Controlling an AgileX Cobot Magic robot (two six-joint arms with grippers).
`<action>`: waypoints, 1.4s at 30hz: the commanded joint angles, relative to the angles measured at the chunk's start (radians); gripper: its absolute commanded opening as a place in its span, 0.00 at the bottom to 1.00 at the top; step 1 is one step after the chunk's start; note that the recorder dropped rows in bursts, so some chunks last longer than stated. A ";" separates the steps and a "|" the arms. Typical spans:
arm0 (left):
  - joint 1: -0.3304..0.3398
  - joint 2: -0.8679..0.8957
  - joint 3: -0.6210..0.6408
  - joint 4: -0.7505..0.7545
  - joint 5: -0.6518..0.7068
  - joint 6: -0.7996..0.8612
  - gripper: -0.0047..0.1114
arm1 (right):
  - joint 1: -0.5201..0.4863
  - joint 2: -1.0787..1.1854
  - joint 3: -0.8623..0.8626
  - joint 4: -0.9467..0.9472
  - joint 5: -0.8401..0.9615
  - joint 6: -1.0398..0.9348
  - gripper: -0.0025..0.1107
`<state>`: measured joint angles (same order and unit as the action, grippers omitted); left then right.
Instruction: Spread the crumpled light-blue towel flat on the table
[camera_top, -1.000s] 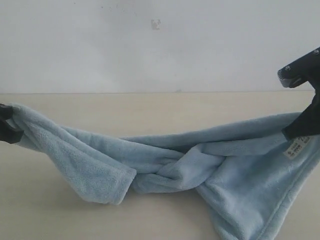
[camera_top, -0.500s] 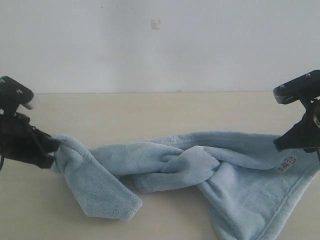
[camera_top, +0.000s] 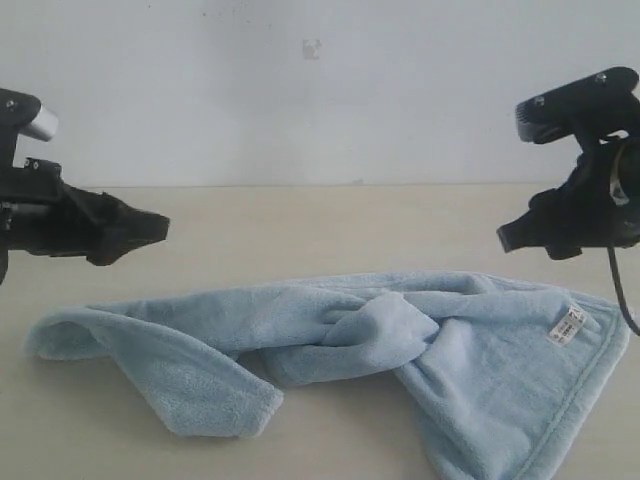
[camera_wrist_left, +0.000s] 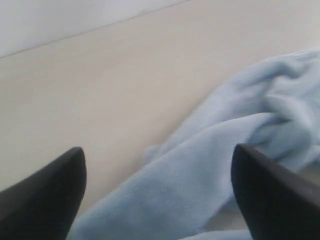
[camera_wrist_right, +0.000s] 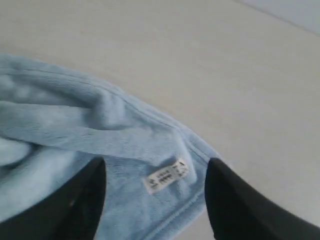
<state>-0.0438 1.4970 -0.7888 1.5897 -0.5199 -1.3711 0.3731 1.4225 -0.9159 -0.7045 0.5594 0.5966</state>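
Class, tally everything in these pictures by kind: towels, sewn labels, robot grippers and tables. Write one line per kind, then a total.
Towels: 1, the light-blue towel
Labels: 1, the white label near the towel's corner
Grippers: 2, the left gripper and the right gripper, both open
Tables: 1, the beige table
Total: 5
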 joint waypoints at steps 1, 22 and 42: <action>-0.080 0.021 -0.003 -0.007 -0.337 0.031 0.69 | 0.089 -0.014 -0.003 0.213 0.000 -0.231 0.52; -0.341 0.317 0.028 0.155 0.041 0.443 0.69 | 0.156 0.214 -0.003 0.770 0.012 -0.516 0.52; -0.336 -0.261 0.132 -0.028 1.085 0.191 0.07 | 0.156 0.214 -0.003 0.718 0.061 -0.562 0.52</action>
<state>-0.3802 1.3000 -0.6907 1.6740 0.4076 -1.2291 0.5275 1.6387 -0.9159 0.0235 0.6291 0.0411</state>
